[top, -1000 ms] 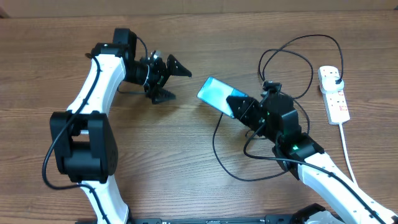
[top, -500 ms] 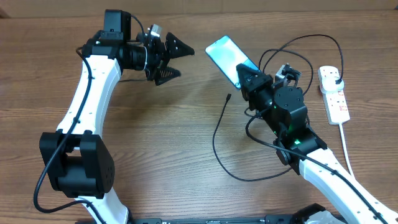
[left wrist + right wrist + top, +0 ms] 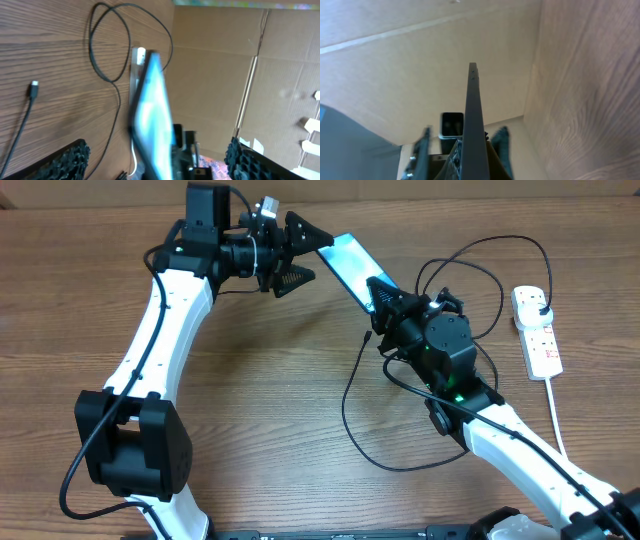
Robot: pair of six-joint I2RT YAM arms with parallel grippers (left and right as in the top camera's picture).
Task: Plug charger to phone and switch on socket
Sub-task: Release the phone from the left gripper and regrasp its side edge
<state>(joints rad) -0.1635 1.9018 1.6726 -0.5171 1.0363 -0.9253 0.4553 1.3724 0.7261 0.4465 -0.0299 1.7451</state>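
Note:
My right gripper point(image 3: 385, 298) is shut on the lower end of the phone point(image 3: 347, 264) and holds it off the table, tilted, with the light-blue screen up. In the right wrist view the phone point(image 3: 472, 110) shows edge-on between the jaws point(image 3: 472, 162). My left gripper point(image 3: 304, 258) is open at the phone's far end. In the left wrist view the phone point(image 3: 152, 115) stands blurred between the wide-apart fingers point(image 3: 157, 162). The charger cable point(image 3: 348, 415) lies looped on the table with its connector tip point(image 3: 369, 335) free; the tip also shows in the left wrist view point(image 3: 33, 86). Its plug sits in the socket point(image 3: 541, 345).
The socket's thick white cord point(image 3: 560, 425) runs toward the front right edge. More black cable loops point(image 3: 480, 275) lie behind my right arm. A cardboard wall point(image 3: 225, 75) stands along the back of the table.
My right gripper has lifted the phone and carried it back. My left arm has swung back and right, bringing its open fingers to the phone's far end.

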